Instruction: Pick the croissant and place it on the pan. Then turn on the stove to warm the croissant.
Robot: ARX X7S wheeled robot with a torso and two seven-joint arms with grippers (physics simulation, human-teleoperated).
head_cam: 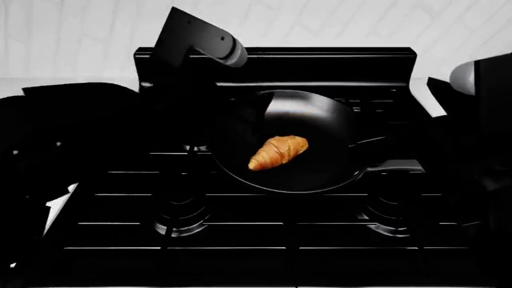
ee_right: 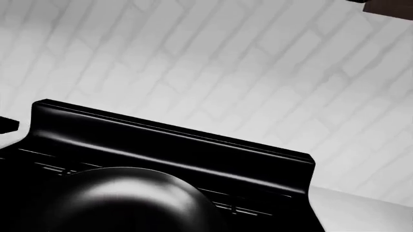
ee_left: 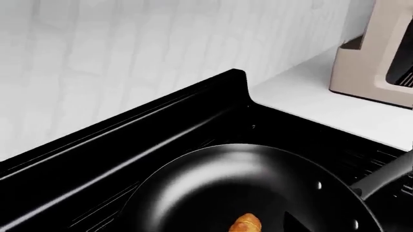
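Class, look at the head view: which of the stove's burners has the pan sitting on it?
The back burner, beneath the pan holding the croissant. The two front burners, front-left and front-right, sit bare with nothing on their grates.

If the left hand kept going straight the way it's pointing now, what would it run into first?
Probably the pan: the left wrist view looks down into its bowl, with the croissant at the near edge. The hand itself isn't visible, so the exact line and depth are uncertain.
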